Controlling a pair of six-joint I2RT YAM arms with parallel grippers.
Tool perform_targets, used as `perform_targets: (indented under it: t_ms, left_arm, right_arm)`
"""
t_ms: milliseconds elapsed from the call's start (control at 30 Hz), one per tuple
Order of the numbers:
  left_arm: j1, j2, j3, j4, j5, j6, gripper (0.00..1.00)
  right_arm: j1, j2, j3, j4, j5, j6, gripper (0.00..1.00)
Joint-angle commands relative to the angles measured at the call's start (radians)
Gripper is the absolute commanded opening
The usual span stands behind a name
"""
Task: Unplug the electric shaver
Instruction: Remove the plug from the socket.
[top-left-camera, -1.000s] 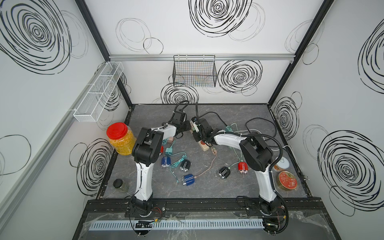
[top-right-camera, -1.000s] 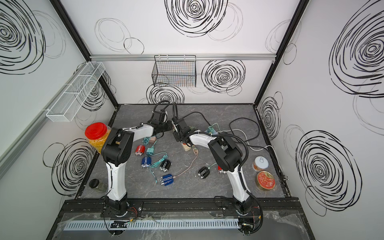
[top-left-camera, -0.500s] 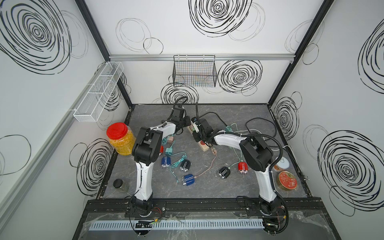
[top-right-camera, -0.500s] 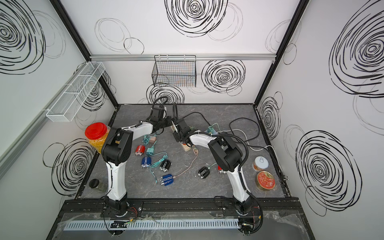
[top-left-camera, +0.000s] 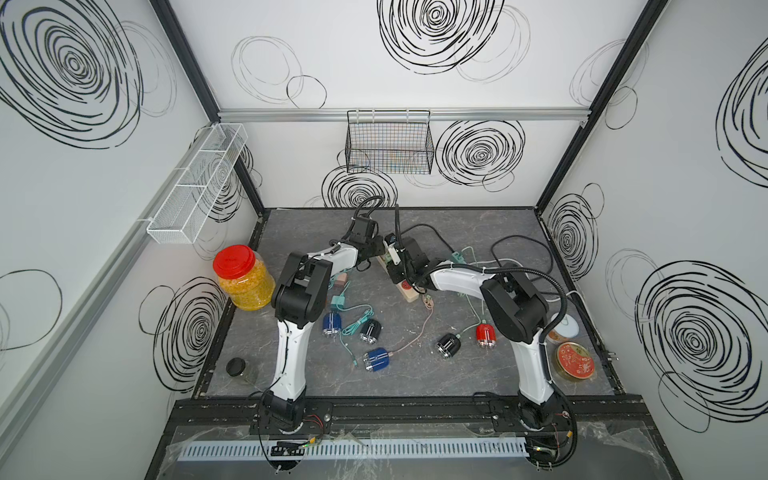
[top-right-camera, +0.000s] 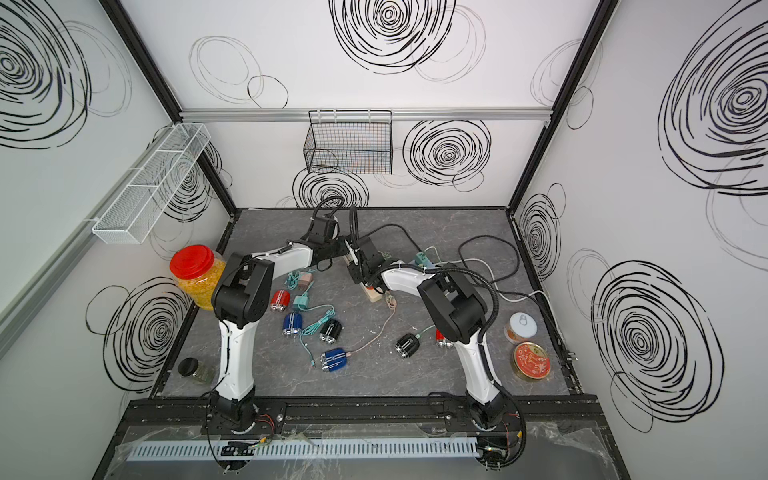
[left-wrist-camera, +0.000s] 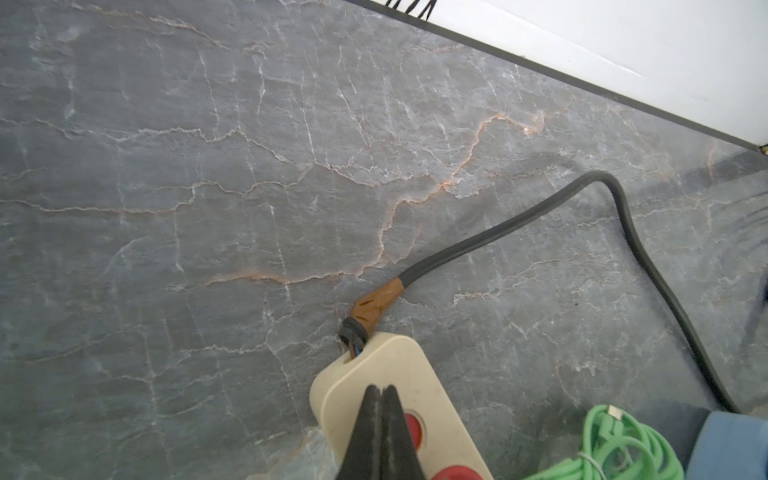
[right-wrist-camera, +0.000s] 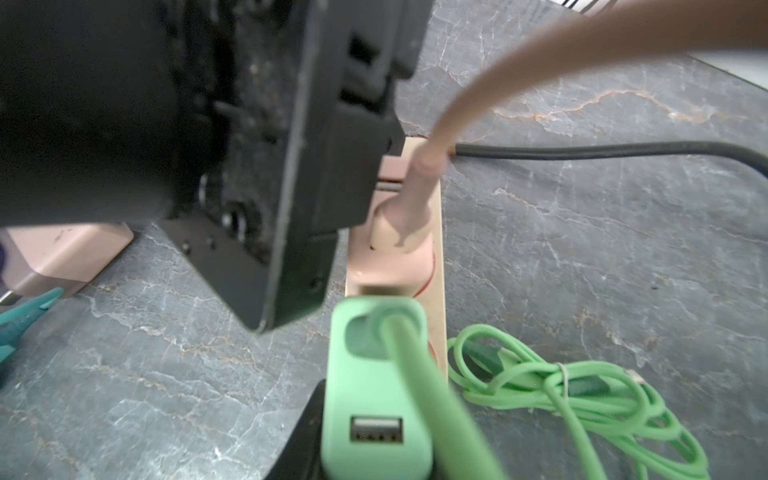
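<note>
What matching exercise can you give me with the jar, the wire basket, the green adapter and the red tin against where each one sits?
Things:
1. jar
2. wire basket
3. green adapter
4. red tin

Places:
A. on the power strip
B. by the left wall
C. hung on the back wall
D. by the right wall

Pairs: 1-B, 2-C, 3-A, 4-D.

No word, brand or number can be read anywhere. The round tin (top-left-camera: 574, 360) has a pale print on its red lid (too small to make out in both top views). The red jar lid (top-left-camera: 234, 260) carries faint marks that stay blurred. The green charger (right-wrist-camera: 374, 395) shows plain plastic around its USB socket (right-wrist-camera: 376, 430), with no lettering that can be read.
</note>
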Motion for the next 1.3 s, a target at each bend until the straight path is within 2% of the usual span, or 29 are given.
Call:
perform_targets:
  t_ms: [0,67,133,333,367,433,500,633,733,767,867,1033,1133,1267]
  left_arm:
    - [-0.035,0.049,-0.090,-0.186,-0.005,0.005,0.00]
    - [-0.036,0.045,-0.108,-0.188,-0.007,0.007,0.00]
    - [-0.040,0.044,-0.117,-0.188,-0.005,0.008,0.00]
    - [-0.054,0.044,-0.112,-0.204,-0.008,0.013,0.00]
    - [-0.054,0.044,-0.114,-0.204,-0.007,0.011,0.00]
    - [-0.053,0.045,-0.114,-0.204,-0.007,0.008,0.00]
    - [-0.053,0.045,-0.114,-0.204,-0.002,0.007,0.00]
    - [-0.051,0.043,-0.117,-0.203,0.001,0.004,0.00]
    - [-0.052,0.044,-0.113,-0.209,0.000,0.004,0.00]
    - [-0.053,0.045,-0.113,-0.209,-0.001,0.004,0.00]
    - [-0.050,0.043,-0.117,-0.205,0.002,0.001,0.00]
    - [-0.052,0.043,-0.115,-0.207,0.001,0.001,0.00]
    - [-0.051,0.042,-0.117,-0.205,0.001,0.000,0.00]
    - [-0.051,0.043,-0.117,-0.205,0.001,-0.001,0.00]
  right_arm:
    - [-0.032,-0.076,-0.038,0.147,-0.116,0.104,0.11]
    - [-0.047,-0.065,-0.026,0.151,-0.200,0.108,0.11]
    - [-0.036,-0.056,-0.007,0.128,-0.157,0.101,0.11]
    - [0.082,0.009,0.125,-0.038,0.270,-0.008,0.11]
    - [0.095,0.022,0.142,-0.050,0.323,-0.026,0.11]
    - [0.101,0.035,0.156,-0.053,0.342,-0.039,0.11]
    - [0.081,0.014,0.129,-0.032,0.275,-0.013,0.11]
    - [-0.014,-0.100,-0.044,0.153,-0.059,0.101,0.12]
    - [-0.087,-0.100,-0.086,0.259,-0.290,0.165,0.12]
    - [-0.107,-0.090,-0.080,0.262,-0.333,0.193,0.12]
    - [-0.132,-0.066,-0.031,0.190,-0.350,0.258,0.12]
    - [-0.109,-0.068,-0.003,0.126,-0.269,0.228,0.12]
    - [-0.032,-0.064,0.049,0.034,-0.066,0.115,0.11]
    - [0.041,-0.015,0.141,-0.074,0.158,0.055,0.11]
